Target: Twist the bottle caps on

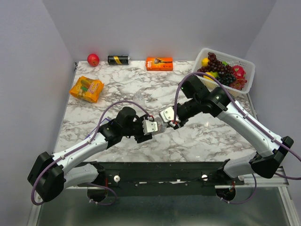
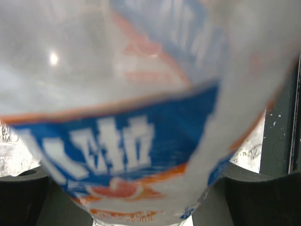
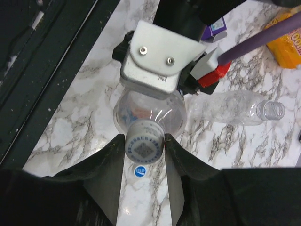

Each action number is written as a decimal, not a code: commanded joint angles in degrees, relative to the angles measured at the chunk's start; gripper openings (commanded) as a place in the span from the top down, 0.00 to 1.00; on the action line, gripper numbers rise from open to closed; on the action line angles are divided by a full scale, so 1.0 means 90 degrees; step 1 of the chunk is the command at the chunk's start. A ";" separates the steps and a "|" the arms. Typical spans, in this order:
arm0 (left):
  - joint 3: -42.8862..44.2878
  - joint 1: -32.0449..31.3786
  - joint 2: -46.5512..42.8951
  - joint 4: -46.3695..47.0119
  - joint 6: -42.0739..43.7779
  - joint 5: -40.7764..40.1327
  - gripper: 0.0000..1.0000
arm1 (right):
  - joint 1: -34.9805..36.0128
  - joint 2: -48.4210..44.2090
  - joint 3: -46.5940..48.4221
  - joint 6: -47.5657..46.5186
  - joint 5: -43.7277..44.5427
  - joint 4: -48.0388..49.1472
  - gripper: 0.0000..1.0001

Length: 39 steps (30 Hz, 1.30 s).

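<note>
Where the top camera looks down on the white-and-grey marble table [image 1: 188, 141], the left gripper [image 1: 150, 126] and the right gripper [image 1: 165, 116] meet nose to nose near the middle front. What they work on is hidden between their bodies. For a clean job the two wrists should share one line, so the turning goes about the neck's own axis and nothing cross-threads.

From the left wrist, a small clear plastic bottle [image 2: 141, 141] with a blue-and-orange label fills the view, blurred by closeness. It is wedged between the dark fingers [image 2: 21, 193], which are clamped on its body. That hold should be firm enough to stop the bottle spinning, yet not so hard that the thin wall buckles.

From the right wrist, the dark fingers [image 3: 110, 169] pinch a whitish round plastic screw cap [image 3: 144, 146] from both sides. It sits at the mouth of the held bottle, whose body runs back into the left gripper. Whether the thread has caught I cannot tell. The turn probably wants a light push along the neck, with regrasps as the wrist runs out of travel. A second clear plastic bottle [image 3: 230, 108] lies uncapped on the marble just beside, and a small blue round cap [image 3: 140, 171] lies flat on the table below the fingers, both yet to be joined.
</note>
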 commanded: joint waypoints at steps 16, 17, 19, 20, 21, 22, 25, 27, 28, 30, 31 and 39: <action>-0.0157 0.0077 -0.0208 0.1592 -0.1546 -0.0572 1.00 | -0.0215 0.0311 -0.0059 0.2825 -0.0488 0.1019 1.00; -0.0216 0.0077 -0.0257 0.1790 -0.1870 -0.0729 1.00 | -0.0294 0.0525 -0.0039 0.3348 -0.0507 0.1185 1.00; -0.0391 0.0067 -0.0364 0.2317 -0.2804 -0.1344 1.00 | -0.0566 0.0779 0.0213 0.5292 -0.0497 0.1585 1.00; -0.0412 0.0076 -0.0375 0.2378 -0.3052 -0.1500 1.00 | -0.0693 0.0906 0.0234 0.6050 -0.0546 0.1780 1.00; -0.0421 0.0048 -0.0365 0.2388 -0.3258 -0.1676 1.00 | -0.0830 0.0966 0.0205 0.6812 -0.0604 0.2227 1.00; -0.0422 0.0028 -0.0346 0.2359 -0.3327 -0.1920 1.00 | -0.0967 0.0976 0.0070 0.7893 -0.0721 0.2367 0.99; -0.0499 0.0037 -0.0355 0.2320 -0.3680 -0.1961 1.00 | -0.0968 0.0908 0.0088 0.8353 -0.0703 0.2542 0.95; -0.0539 0.0037 -0.0423 0.2291 -0.3690 -0.1922 1.00 | -0.0968 0.0869 0.0214 0.7984 -0.0673 0.2563 0.80; -0.0539 0.0037 -0.0453 0.2252 -0.3699 -0.1893 1.00 | -0.0968 0.0849 0.0244 0.7595 -0.0538 0.2544 0.67; -0.0548 0.0067 -0.0463 0.2242 -0.3767 -0.1776 1.00 | -0.0968 0.0820 0.0283 0.7368 -0.0429 0.2544 0.60; -0.0558 0.0086 -0.0443 0.2290 -0.3797 -0.1727 1.00 | -0.0968 0.0800 0.0283 0.7231 -0.0429 0.2563 0.58; -0.0529 0.0096 -0.0365 0.2691 -0.4012 -0.1346 1.00 | -0.0968 0.0751 -0.0078 0.7747 -0.0400 0.2944 0.57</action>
